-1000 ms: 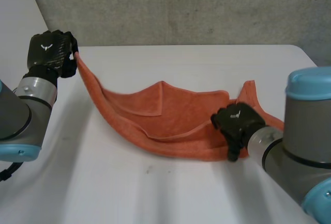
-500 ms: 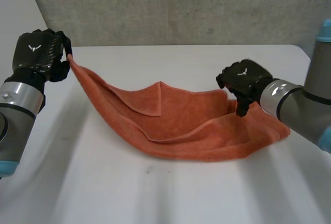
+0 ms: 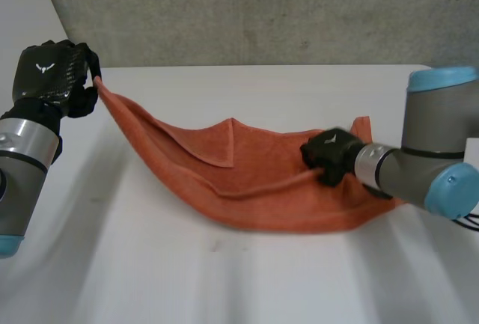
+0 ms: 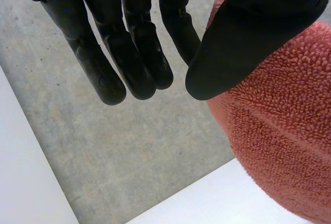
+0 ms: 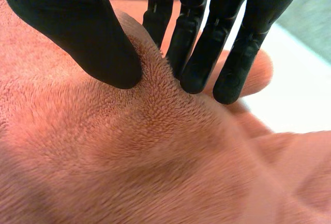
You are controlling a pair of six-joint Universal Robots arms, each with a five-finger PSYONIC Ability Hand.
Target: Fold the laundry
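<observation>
Evidently soft and limp, the towel [image 3: 247, 189] sags onto the worktop [image 3: 224, 279]; left hand [image 3: 49, 73] pinches its raised corner, right hand [image 3: 329, 158] fingers [image 5: 196, 53] and thumb clamp a ridge near the other end; corners probably grip best

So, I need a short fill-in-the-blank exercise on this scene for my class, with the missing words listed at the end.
1. The towel on the white table is ____ in colour.
2. The left hand holds up one ____ of the towel.
3. The right hand pinches a ridge of the towel between its fingers and its ____.
Missing words: orange; corner; thumb.
</observation>
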